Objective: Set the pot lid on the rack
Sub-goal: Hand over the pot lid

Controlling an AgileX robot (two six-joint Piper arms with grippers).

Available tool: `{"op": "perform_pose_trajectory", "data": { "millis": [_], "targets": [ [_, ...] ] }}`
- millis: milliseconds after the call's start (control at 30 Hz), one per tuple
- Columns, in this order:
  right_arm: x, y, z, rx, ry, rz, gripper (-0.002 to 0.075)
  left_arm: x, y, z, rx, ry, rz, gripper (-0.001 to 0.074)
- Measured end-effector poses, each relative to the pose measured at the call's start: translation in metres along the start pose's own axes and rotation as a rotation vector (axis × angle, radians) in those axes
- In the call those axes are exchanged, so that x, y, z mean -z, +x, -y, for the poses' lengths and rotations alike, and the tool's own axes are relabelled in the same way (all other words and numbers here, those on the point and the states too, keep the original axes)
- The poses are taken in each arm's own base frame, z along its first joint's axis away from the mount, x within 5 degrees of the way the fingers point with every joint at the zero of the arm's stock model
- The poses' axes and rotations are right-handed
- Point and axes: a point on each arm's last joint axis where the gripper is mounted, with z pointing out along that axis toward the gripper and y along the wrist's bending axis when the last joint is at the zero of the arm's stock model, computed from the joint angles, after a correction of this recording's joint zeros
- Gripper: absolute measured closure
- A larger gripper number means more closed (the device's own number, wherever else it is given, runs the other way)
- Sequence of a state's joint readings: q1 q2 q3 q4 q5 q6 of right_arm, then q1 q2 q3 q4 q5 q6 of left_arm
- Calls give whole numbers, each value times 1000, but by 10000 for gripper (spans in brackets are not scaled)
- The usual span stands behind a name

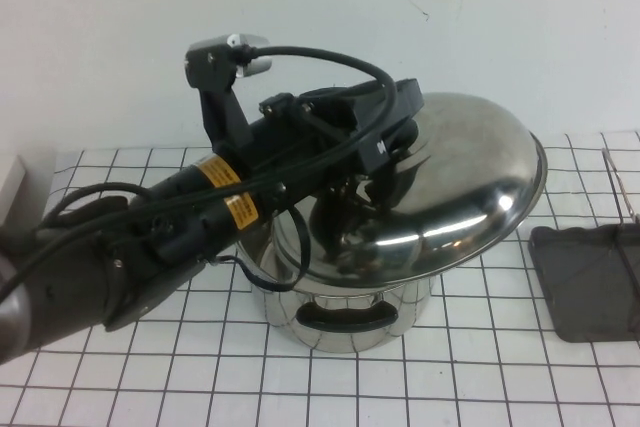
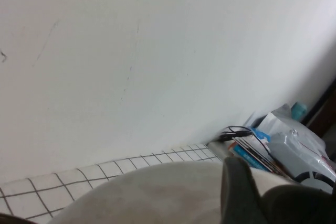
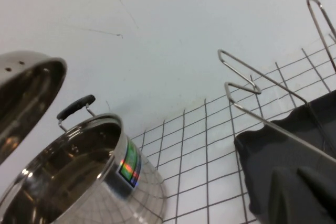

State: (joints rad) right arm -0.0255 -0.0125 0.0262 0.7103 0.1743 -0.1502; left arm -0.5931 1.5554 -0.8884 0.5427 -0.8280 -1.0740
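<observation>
pot lid (image 1: 455,182) tilted in left gripper (image 1: 385,162), right gripper (image 3: 302,195) near rack (image 3: 273,100)

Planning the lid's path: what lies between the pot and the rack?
High view: only bare gridded tabletop between pot and rack; the left gripper holds the pot lid above.

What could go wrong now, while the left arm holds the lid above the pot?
The pot lid hangs tilted in the left gripper over the pot; a weak hold on it might let it swing or drop onto the pot. The rack has thin rods, so the wide lid may hit them. The right gripper beside the rack could obstruct.
</observation>
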Motion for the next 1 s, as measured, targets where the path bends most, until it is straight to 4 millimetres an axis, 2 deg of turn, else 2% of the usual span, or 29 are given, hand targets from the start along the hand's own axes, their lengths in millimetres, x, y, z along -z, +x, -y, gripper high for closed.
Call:
{"op": "perform_pose_trajectory", "data": {
  "millis": [200,367,500,600,667,767,933,1000],
  "targets": [
    [1,2,-7,-14,-55,-55,729,-9,14,-11,-1,74,23,418],
    [-5,-23,-30,79,-123,-98,729,-14,21,-20,-41,112,90,418],
    [-25,-50,-53,180,-206,-152,729,-16,26,-29,-69,80,108,418],
    [-48,-68,-66,196,-275,-164,726,-17,26,-32,-98,58,122,418],
    [-65,-73,-70,210,-300,-201,705,-17,25,-33,-117,49,132,418],
    [-89,-78,-76,202,-360,-267,618,-16,23,-34,-113,33,153,418],
    [-125,-85,-89,131,-496,-385,347,-16,20,-36,-77,10,185,418],
    [-138,-87,-91,81,-529,-429,267,-16,19,-37,-32,2,197,418]
  ]
}}
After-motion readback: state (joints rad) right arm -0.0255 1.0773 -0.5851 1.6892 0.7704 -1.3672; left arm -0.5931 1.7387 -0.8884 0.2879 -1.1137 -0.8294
